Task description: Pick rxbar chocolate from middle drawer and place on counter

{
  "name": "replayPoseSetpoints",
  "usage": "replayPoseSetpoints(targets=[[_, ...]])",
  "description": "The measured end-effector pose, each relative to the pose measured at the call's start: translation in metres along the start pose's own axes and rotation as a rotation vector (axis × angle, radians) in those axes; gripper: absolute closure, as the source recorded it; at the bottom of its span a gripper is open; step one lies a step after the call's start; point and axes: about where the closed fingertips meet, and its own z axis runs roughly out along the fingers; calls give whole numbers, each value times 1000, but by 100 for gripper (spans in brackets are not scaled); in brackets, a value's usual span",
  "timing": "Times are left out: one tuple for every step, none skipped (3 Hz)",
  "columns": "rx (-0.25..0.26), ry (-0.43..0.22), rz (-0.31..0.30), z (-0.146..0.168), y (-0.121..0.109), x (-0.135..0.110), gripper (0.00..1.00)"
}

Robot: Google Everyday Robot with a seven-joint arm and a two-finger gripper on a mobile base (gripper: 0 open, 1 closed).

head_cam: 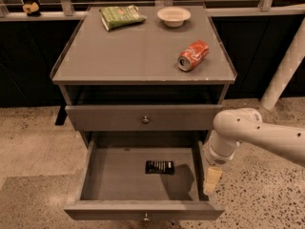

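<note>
Jaws, pale beige and blunt, hang pointing down from the end of the smooth white arm [248, 132], right at the right-hand wall of the open middle drawer [143, 210]. I cannot tell how far apart they stand. The rxbar chocolate [159, 167] lies flat on the drawer's grey floor, a small black rectangle with faint white lettering, near the middle and a little toward the right, clear of the jaws. A dark shadow falls on the drawer floor just to the right of it.

That drawer is wide and shallow, matte grey, with a plain flat front and 1 small round metal knob [145, 218]. Above it sits a matching shut drawer [105, 117] with its own knob [145, 120].

On the cabinet's flat grey surface [138, 51], rimmed by a thin raised edge, lie 3 things: a crinkled green snack bag [121, 16] at the back left, a round cream bowl [174, 16] at the back right, and a red soda can [193, 55] on its side nearer the front right. Speckled stone floor [33, 147] spreads around the cabinet.
</note>
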Motion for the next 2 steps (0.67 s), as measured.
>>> replayPoseSetpoints(targets=[[-14, -47, 48, 1, 2, 17, 0], [-63, -233, 107, 18, -6, 33, 0]])
